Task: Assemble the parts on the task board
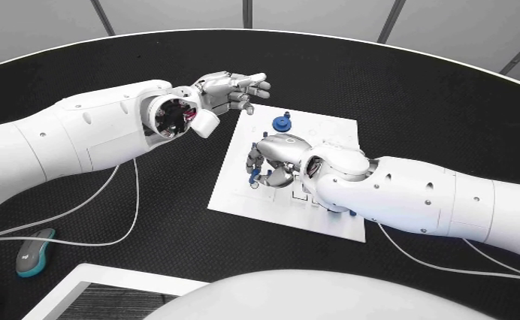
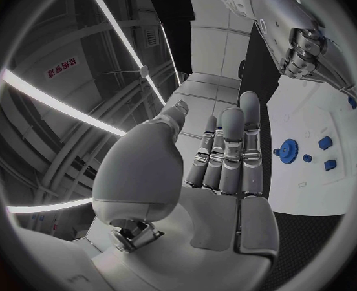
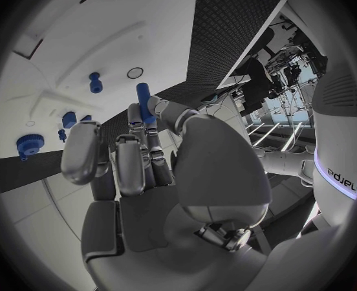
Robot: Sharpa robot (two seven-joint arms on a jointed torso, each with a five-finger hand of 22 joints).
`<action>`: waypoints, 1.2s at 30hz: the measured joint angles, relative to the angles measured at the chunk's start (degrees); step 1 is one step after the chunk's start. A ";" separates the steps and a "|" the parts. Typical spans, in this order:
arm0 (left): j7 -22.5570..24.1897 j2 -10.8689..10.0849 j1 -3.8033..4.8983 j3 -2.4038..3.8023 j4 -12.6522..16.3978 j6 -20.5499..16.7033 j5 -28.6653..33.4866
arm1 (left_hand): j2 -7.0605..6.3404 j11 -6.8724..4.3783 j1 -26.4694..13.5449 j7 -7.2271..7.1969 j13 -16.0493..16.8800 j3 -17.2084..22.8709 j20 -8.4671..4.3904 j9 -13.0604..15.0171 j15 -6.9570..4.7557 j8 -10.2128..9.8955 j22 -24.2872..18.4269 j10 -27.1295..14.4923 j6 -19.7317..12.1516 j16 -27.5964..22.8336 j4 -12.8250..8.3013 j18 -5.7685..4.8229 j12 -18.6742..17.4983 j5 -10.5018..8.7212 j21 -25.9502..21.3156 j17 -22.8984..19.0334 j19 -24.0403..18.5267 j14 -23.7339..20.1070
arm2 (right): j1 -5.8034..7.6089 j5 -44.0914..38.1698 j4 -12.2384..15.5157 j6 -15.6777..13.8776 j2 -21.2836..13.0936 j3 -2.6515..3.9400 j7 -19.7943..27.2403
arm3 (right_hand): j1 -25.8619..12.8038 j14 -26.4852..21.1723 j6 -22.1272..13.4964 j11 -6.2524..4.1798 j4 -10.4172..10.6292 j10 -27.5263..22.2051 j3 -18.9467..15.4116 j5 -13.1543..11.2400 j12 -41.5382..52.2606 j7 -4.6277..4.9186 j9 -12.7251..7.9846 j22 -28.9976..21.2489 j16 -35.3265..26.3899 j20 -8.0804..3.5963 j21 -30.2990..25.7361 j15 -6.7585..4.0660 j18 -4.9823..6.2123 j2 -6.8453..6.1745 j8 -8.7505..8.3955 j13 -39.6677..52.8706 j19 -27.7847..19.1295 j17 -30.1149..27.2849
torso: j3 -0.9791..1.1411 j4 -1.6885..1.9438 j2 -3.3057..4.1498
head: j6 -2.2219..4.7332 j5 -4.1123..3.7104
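Nearest, the right hand [image 1: 277, 158] hovers over the task board [image 1: 331, 128], pinching a blue peg [image 3: 143, 101] at its fingertips; I judge insertion is in hand, needing alignment with a hole. Beyond, the left hand [image 1: 228, 92] waits released, fingers apart, above the black tabletop [image 1: 379, 72] by the board's far corner.

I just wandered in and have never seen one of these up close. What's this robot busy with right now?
It is fitting small blue parts into a white task board on a black table. The right robot hand is over the board, pinching a blue peg between its fingertips. The left robot hand hovers open beside the board's far corner, holding nothing. A blue gear and other blue pieces sit on the board.
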 measured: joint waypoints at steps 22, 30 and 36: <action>-0.05 0.06 0.00 0.00 -0.11 0.02 0.00 | 0.00 0.00 0.00 0.00 0.00 0.00 0.00 0.00 0.00 0.00 0.01 0.00 0.00 0.00 0.00 0.00 0.00 0.00 0.00 0.01 0.00 0.00 | -0.57 0.00 -1.76 1.37 0.41 -0.28 -0.09 | 0.28 0.00 -0.12 -0.01 0.01 0.01 -0.02 0.21 -0.28 -0.09 -0.03 0.00 0.00 0.00 0.00 0.00 0.01 0.11 0.11 0.05 0.00 0.00 | -0.02 0.03 0.00 | -0.36 0.50; -0.10 0.09 0.01 0.00 -0.14 0.01 0.00 | 0.00 0.00 0.00 0.00 0.00 0.00 0.00 0.00 0.00 0.00 0.01 0.00 0.00 0.00 0.00 0.00 0.01 0.00 0.00 0.01 0.00 0.00 | -0.95 0.00 -2.39 1.56 0.88 -0.29 -0.14 | 0.33 0.00 -0.26 -0.01 -0.11 0.01 0.10 0.21 -0.39 -0.02 0.02 0.00 0.00 0.00 0.00 0.00 0.01 0.15 0.03 0.06 0.00 0.00 | -0.01 0.03 -0.01 | -0.36 0.51; -0.11 0.10 0.01 0.00 -0.12 0.02 0.00 | 0.00 0.00 0.00 0.21 0.04 -0.23 0.00 0.00 0.00 0.00 -0.05 0.00 -0.21 0.00 0.23 0.00 0.27 0.00 0.00 0.01 0.00 0.00 | -1.24 -0.03 -2.75 1.89 1.33 -0.32 -0.23 | 0.34 0.00 -0.31 -0.01 -0.16 0.01 0.15 0.22 -0.39 0.11 0.02 0.01 0.00 0.00 0.00 0.00 0.01 0.16 -0.17 0.06 0.00 0.01 | -0.02 0.03 0.00 | -0.36 0.54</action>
